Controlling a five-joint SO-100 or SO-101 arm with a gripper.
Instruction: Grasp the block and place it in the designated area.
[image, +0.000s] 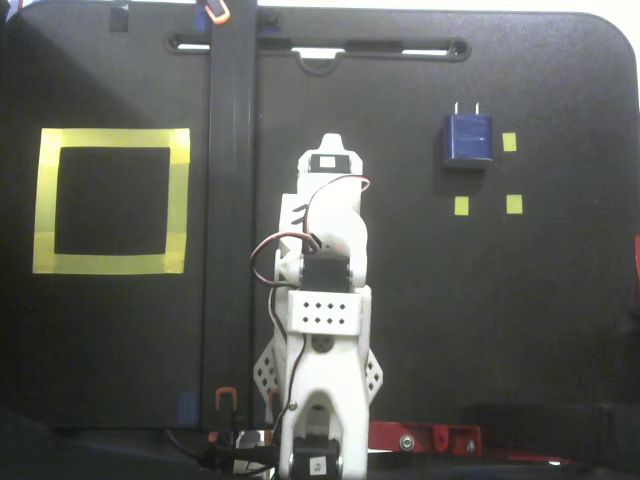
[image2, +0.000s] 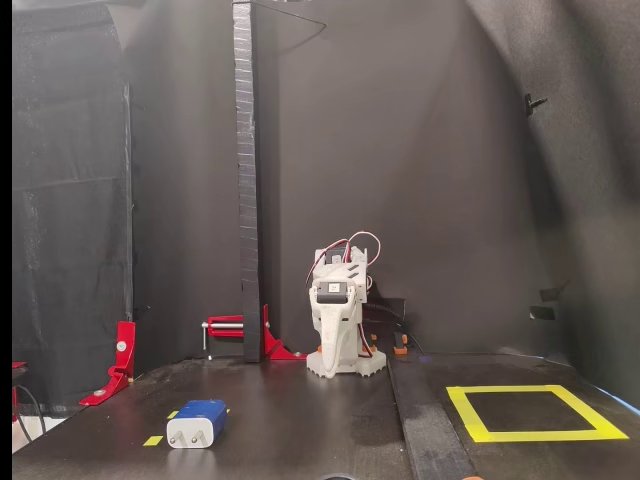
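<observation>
The dark-blue block (image: 468, 138) lies flat at the upper right of the black table in a fixed view, its two metal prongs pointing to the far edge. In the other fixed view it lies at the front left (image2: 196, 423), white face toward the camera. The designated area, a yellow tape square (image: 110, 140), is at the left of the table; it also shows at the front right (image2: 530, 435). My gripper (image: 328, 145) is held out in front of the arm's base at the table's middle, far from both. It looks shut and empty (image2: 334, 350).
Small yellow markers (image: 461, 206) (image: 514, 204) (image: 509, 142) surround the block; one shows beside it (image2: 153, 440). A black flat bar lies between the arm and the yellow square. Red clamps (image2: 235, 325) (image2: 120, 360) (image: 425, 437) hold the table edge.
</observation>
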